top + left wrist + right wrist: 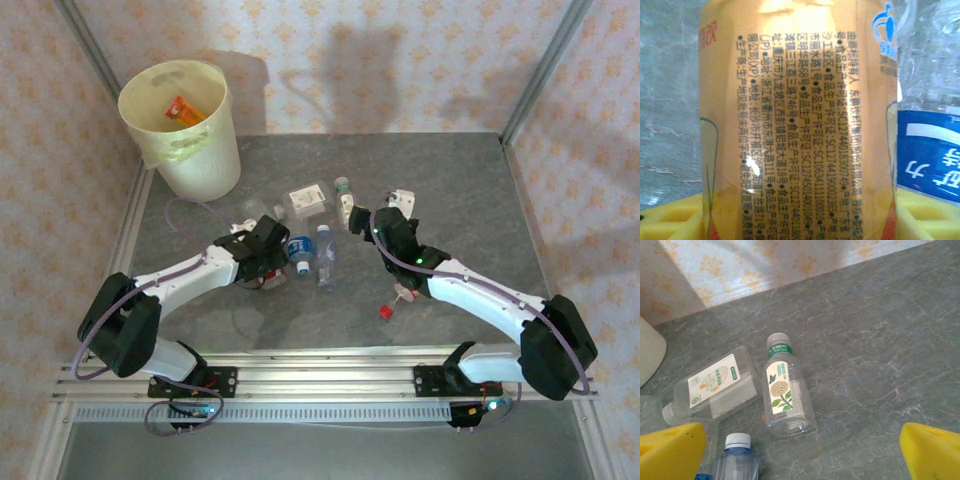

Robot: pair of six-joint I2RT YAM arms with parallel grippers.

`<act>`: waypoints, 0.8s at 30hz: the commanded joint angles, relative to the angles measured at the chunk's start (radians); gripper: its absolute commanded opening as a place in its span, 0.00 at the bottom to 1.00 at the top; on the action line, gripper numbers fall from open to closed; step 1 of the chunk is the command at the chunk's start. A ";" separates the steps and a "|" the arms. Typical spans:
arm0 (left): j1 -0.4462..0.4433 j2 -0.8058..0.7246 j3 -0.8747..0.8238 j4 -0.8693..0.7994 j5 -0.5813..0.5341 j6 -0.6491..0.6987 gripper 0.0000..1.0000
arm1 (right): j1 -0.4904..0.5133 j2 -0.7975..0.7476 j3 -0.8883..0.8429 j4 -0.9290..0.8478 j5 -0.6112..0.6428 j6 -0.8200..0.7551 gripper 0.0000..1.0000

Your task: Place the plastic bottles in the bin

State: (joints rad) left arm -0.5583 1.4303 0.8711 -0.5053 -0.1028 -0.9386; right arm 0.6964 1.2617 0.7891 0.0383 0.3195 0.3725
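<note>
Pick-up step: the left claw flanks an orange-labelled bottle on the counter, though I cannot tell if it is pinched yet, while the right claw hangs spread; next, I judge, a firm squeeze, lift and carry to the bin far left.

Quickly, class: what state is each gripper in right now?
Left gripper: flanks the orange-labelled bottle; grip cannot be told.
Right gripper: open, empty.

A robot test cell in a lab, dressed up like a home: a grey stone-look table boxed in by floral-wallpapered panels on metal posts, with two white robot arms bolted to an aluminium rail along its near edge.
</note>
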 commanded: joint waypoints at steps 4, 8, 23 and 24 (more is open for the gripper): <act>0.015 -0.086 0.133 -0.101 -0.134 0.103 0.68 | -0.005 -0.020 -0.007 0.087 -0.135 -0.090 0.99; 0.043 -0.106 0.190 -0.108 -0.143 0.148 0.67 | -0.005 -0.024 -0.001 0.127 -0.216 -0.140 0.99; 0.187 -0.141 0.389 -0.006 -0.075 0.384 0.68 | 0.000 -0.048 0.027 0.192 -0.590 -0.310 0.99; 0.192 -0.143 0.407 0.006 -0.068 0.398 0.68 | 0.002 -0.048 0.031 0.188 -0.591 -0.312 0.99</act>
State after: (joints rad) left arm -0.3801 1.3262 1.2137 -0.5518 -0.1837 -0.6186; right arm 0.6968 1.2442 0.7895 0.1825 -0.2089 0.0971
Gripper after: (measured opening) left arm 0.681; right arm 0.993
